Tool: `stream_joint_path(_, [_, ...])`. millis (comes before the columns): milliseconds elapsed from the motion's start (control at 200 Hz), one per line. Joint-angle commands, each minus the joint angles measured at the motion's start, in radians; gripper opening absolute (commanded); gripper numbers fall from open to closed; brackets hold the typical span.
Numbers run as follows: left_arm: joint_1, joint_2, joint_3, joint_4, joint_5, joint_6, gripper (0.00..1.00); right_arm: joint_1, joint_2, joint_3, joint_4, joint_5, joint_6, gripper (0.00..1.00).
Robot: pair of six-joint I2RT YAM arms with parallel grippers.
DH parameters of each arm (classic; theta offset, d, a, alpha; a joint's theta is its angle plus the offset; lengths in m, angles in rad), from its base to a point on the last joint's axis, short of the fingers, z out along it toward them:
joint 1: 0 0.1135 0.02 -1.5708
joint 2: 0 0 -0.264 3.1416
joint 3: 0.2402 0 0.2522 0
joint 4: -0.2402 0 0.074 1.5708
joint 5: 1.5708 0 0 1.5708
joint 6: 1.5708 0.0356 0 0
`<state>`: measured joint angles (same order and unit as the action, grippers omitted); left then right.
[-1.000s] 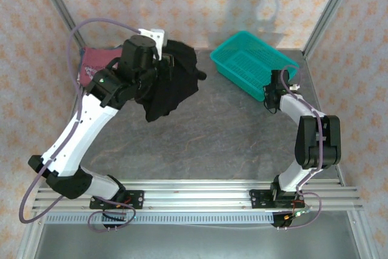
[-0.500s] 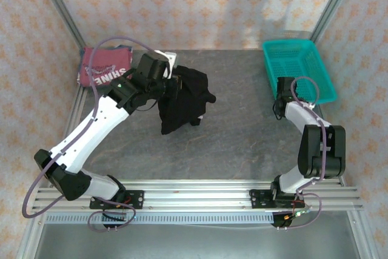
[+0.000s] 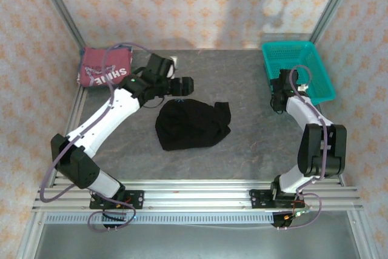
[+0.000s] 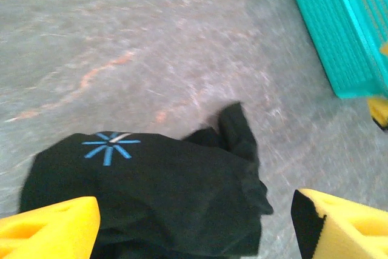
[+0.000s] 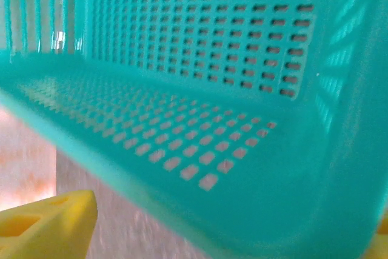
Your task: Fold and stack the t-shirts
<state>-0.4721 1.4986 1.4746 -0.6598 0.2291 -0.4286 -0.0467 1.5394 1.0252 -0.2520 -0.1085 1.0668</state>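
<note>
The black t-shirt [image 3: 193,125] lies crumpled on the table's middle, and its light-blue star mark [image 4: 111,145] faces up. My left gripper [image 3: 182,85] hovers just behind it, open, with yellow fingertips [image 4: 51,227] wide apart over the cloth and nothing held. The dark red t-shirt [image 3: 104,68] with white SHINE lettering sits folded at the back left corner. My right gripper [image 3: 279,92] is at the teal basket's near left side. It is open [image 5: 236,235], with one yellow fingertip [image 5: 48,222] low beside the basket wall.
The teal mesh basket [image 3: 297,71] stands at the back right corner, against the frame post; its corner also appears in the left wrist view [image 4: 339,28]. Grey tabletop [image 3: 254,144] lies bare between the black shirt and the right arm.
The left gripper let go of the black shirt, which dropped from hanging to a heap on the table. The right arm pushed the basket to the back right corner.
</note>
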Motion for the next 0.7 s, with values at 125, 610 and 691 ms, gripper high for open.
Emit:
stream_joint_path(125, [0.163, -0.147, -0.198, -0.079, 0.046, -0.094, 0.82, 0.143, -0.142, 0.094, -0.242, -0.293, -0.480, 0.87])
stream_joint_path(610, [0.215, -0.153, -0.620, 0.262, 0.153, -0.247, 0.71, 0.490, -0.006, 0.014, -0.163, -0.407, -0.671, 0.73])
stream_joint_path(691, [0.213, -0.151, -0.647, 0.330, 0.174, -0.266, 0.70, 0.493, -0.006, 0.008, -0.155, -0.439, -0.696, 0.70])
